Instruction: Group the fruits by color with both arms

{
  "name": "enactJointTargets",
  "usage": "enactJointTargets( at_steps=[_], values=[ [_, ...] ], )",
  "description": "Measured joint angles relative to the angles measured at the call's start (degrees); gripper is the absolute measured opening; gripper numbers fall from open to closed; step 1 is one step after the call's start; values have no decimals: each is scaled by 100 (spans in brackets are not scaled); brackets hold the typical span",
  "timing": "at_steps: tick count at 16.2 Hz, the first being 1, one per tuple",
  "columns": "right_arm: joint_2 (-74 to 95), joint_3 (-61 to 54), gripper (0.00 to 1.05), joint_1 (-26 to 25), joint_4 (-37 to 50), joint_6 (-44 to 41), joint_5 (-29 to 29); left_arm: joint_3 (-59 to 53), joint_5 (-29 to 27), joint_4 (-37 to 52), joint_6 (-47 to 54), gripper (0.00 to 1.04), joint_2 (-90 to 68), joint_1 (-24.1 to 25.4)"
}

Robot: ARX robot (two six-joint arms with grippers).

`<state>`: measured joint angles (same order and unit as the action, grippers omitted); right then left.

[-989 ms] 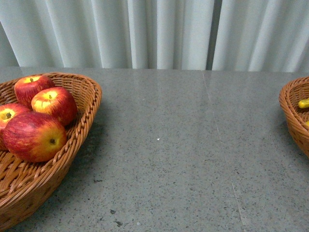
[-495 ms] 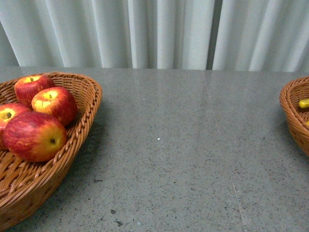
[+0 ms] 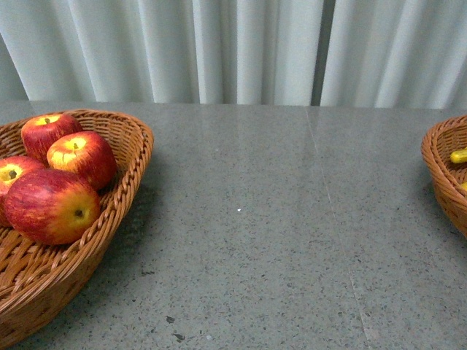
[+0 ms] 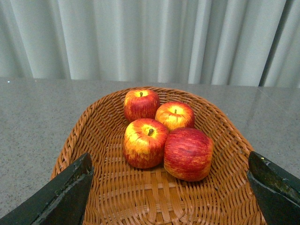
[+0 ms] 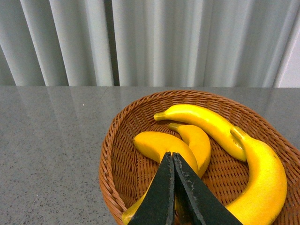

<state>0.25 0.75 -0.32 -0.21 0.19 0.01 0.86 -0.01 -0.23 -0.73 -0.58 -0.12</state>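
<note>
Several red apples streaked with yellow [image 3: 51, 205] lie in a brown wicker basket [image 3: 120, 197] at the table's left; the left wrist view shows them too [image 4: 187, 153]. My left gripper [image 4: 171, 187] is open and empty, its jaws spread wide above the basket's near part, apart from the apples. Several yellow bananas [image 5: 211, 124] lie in a second wicker basket [image 5: 110, 164]. My right gripper [image 5: 172, 161] is shut and empty, its closed jaws over a banana [image 5: 159, 145]. In the front view only a bit of banana [image 3: 459, 155] shows; neither arm is in view there.
A grey speckled table [image 3: 255, 219] runs between the left basket and the right basket [image 3: 441, 179]. A pale pleated curtain [image 3: 233, 51] hangs behind the table's far edge.
</note>
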Motion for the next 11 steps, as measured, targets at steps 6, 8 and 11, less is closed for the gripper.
enactJointTargets(
  at_steps=[6,8,11],
  values=[
    [0,0,58,0,0,-2,0,0,0,0,0,98,0,0],
    [0,0,85,0,0,-2,0,0,0,0,0,98,0,0],
    [0,0,97,0,0,-2,0,0,0,0,0,98,0,0]
  ],
)
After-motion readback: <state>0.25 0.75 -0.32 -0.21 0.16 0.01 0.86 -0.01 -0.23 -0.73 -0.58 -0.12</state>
